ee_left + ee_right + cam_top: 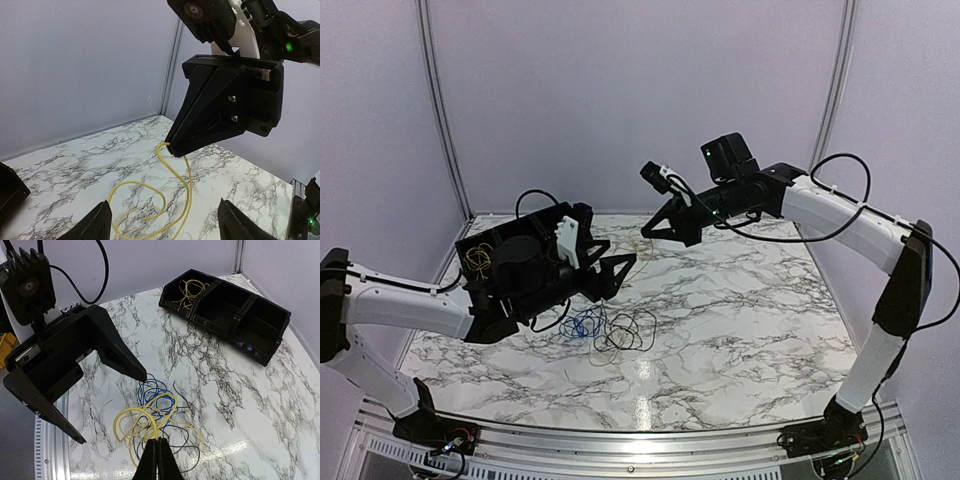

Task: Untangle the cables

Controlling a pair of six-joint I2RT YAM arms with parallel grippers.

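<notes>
The cables lie in a tangled pile on the marble table: blue cable [156, 390], black cable [202, 437] and yellow cable [131, 416], seen from above as a small heap [610, 328]. My right gripper [156, 441] is shut on a loop of the yellow cable and holds it up above the pile. In the left wrist view the yellow cable [186, 192] hangs in loops from the right gripper's tip [172, 148]. My left gripper [165, 207] is open, with nothing between its fingers, just left of the hanging cable [617, 275].
A black bin [260, 332] with several compartments stands at the back left of the table [505, 250]; yellow wires [187, 290] lie in one end compartment. Grey walls and metal corner posts [170, 75] close the workspace. A metal rail [620, 440] runs along the near edge.
</notes>
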